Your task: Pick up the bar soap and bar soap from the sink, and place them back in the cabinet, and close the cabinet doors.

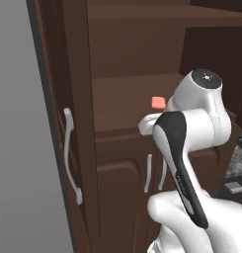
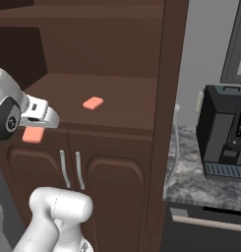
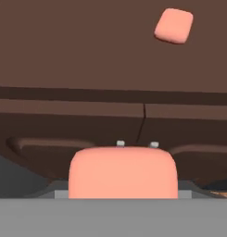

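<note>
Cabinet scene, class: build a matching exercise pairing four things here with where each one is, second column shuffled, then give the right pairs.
Things:
1. first bar soap
2. second bar soap
3. coffee machine
4. tall cabinet door

Places or states:
A. standing on the speckled counter, right of the cabinet
B. held in the jaws of the gripper, in front of the shelf edge
C. swung open, silver handle showing
D. lying on the cabinet shelf

Pairs: 1-D, 2-B, 3-A, 4-C
</note>
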